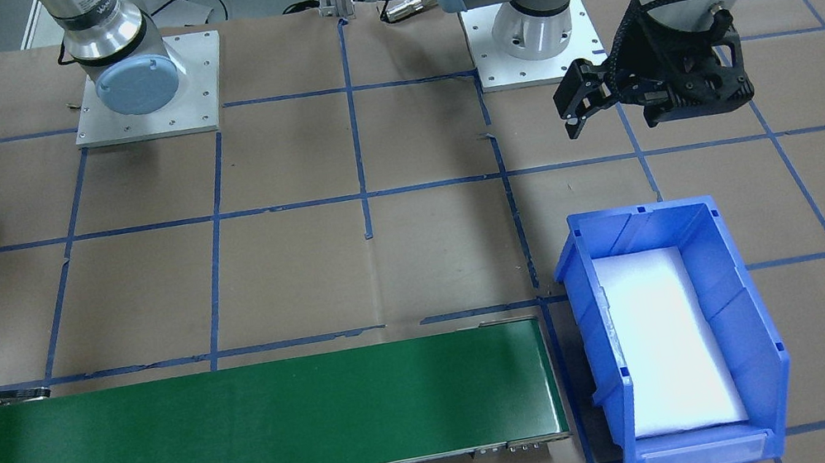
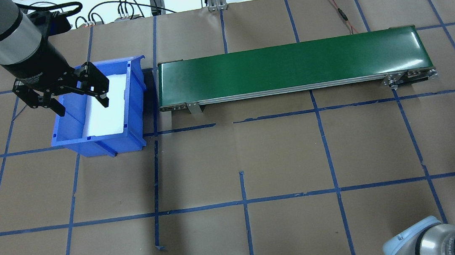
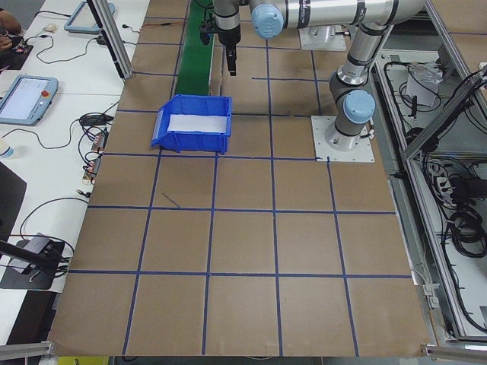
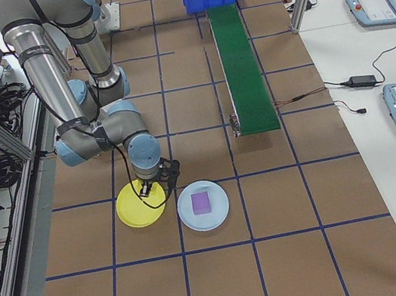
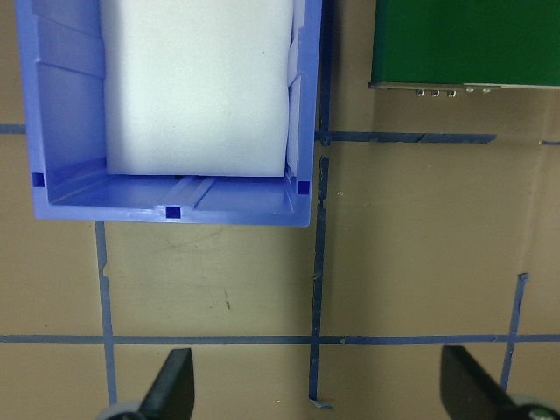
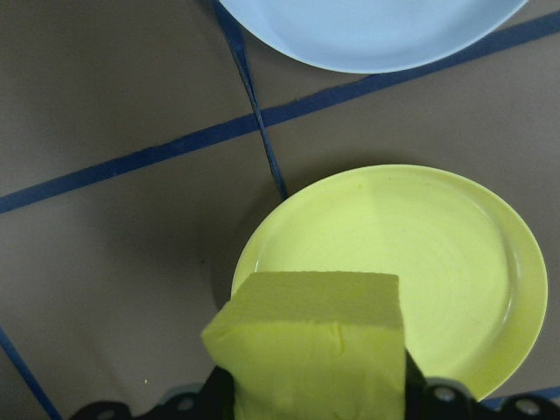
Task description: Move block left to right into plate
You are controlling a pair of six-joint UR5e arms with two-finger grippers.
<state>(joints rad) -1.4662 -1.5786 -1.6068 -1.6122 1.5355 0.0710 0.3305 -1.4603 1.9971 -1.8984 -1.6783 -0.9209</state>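
Right wrist-mounted view: yellow block (image 6: 311,346) clamped in the right end effector (image 6: 315,385), above the yellow plate (image 6: 437,262); long axis runs across between the fingers.
Exterior right view: purple block (image 4: 201,202) on the light blue plate (image 4: 222,216).
Left end effector (image 2: 76,99): spread wide, holding nothing, over the table beside the blue bin (image 2: 126,129).

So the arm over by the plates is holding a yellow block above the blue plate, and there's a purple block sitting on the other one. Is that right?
Not quite: the plates are swapped. The right wrist view shows the right gripper holding the yellow block above the yellow plate. The exterior right view shows the purple block sitting on the blue plate.
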